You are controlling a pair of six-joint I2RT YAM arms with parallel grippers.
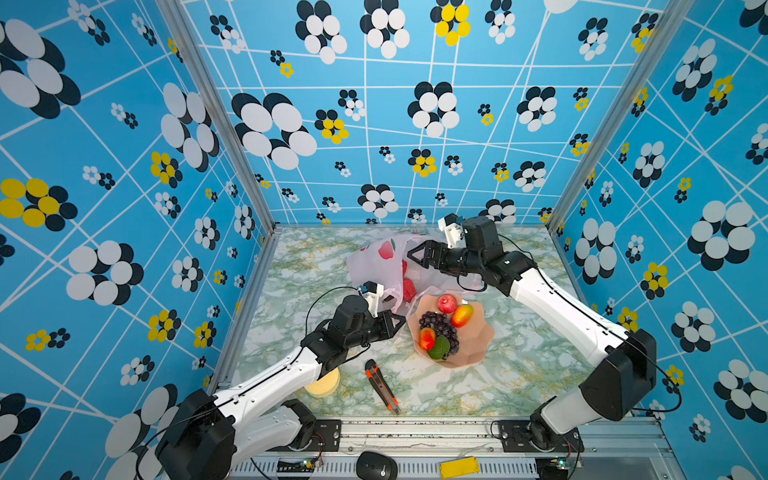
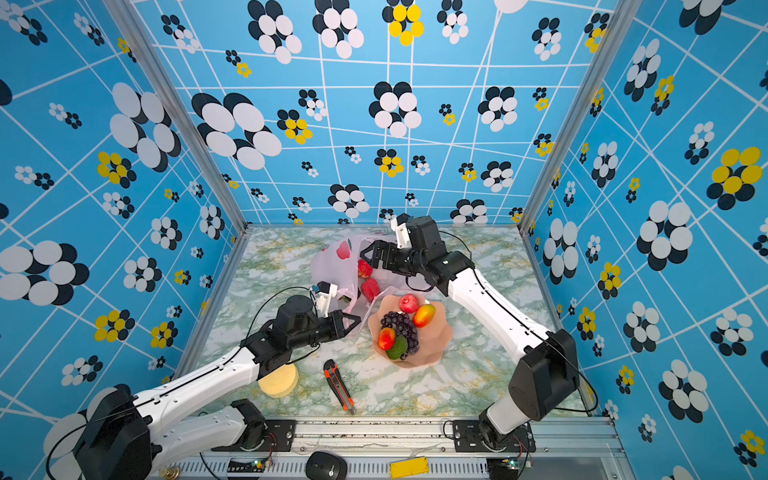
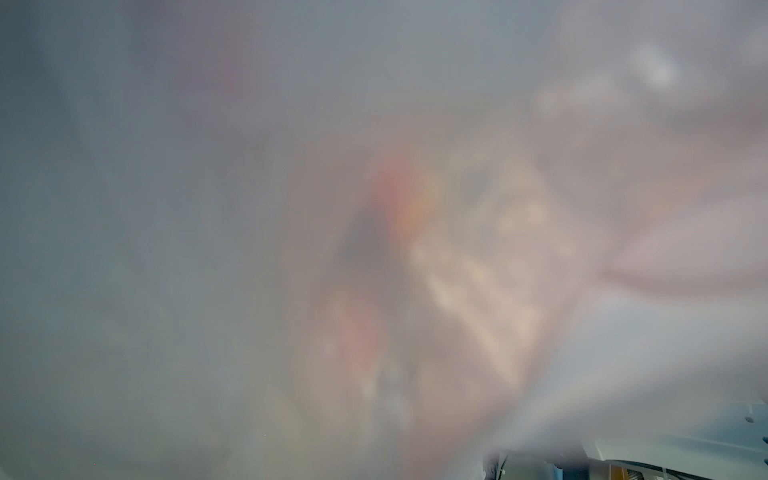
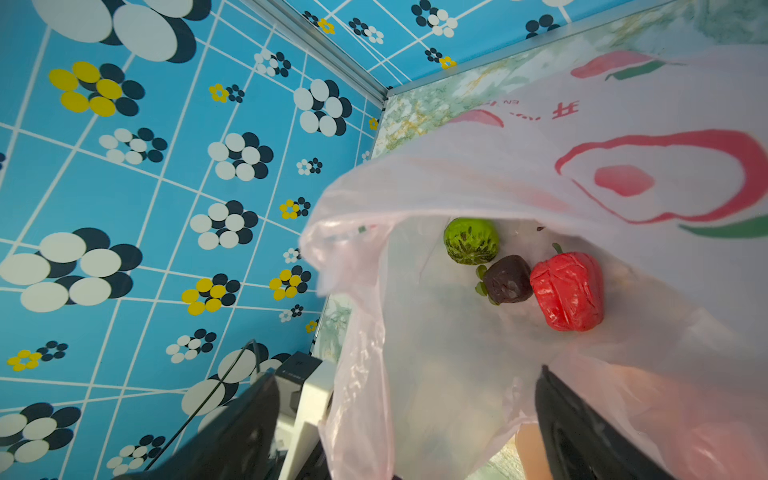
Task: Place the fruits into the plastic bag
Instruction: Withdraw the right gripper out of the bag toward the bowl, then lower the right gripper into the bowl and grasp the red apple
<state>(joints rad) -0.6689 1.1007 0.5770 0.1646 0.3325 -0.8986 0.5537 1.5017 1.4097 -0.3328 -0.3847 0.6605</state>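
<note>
Left gripper [image 1: 400, 321] is clenched on the plastic bag [image 1: 370, 266] rim, the bowl [image 1: 478, 336] of fruits [image 1: 440, 326] just beside its tip. Right gripper [image 1: 413, 258] gapes wide at the bag's mouth, three fruits inside ahead of it; bare table [image 1: 307, 266] beyond.

White arm shells [image 1: 552, 299], black joints [image 1: 619, 378], thin cables [image 1: 680, 397], black left pincer [image 1: 400, 321], right pincer [image 1: 415, 254]

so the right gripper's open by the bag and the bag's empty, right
No, the bag isn't empty: the right wrist view shows a green fruit, a purple fruit and a red fruit inside. The right gripper is open by it.
</note>
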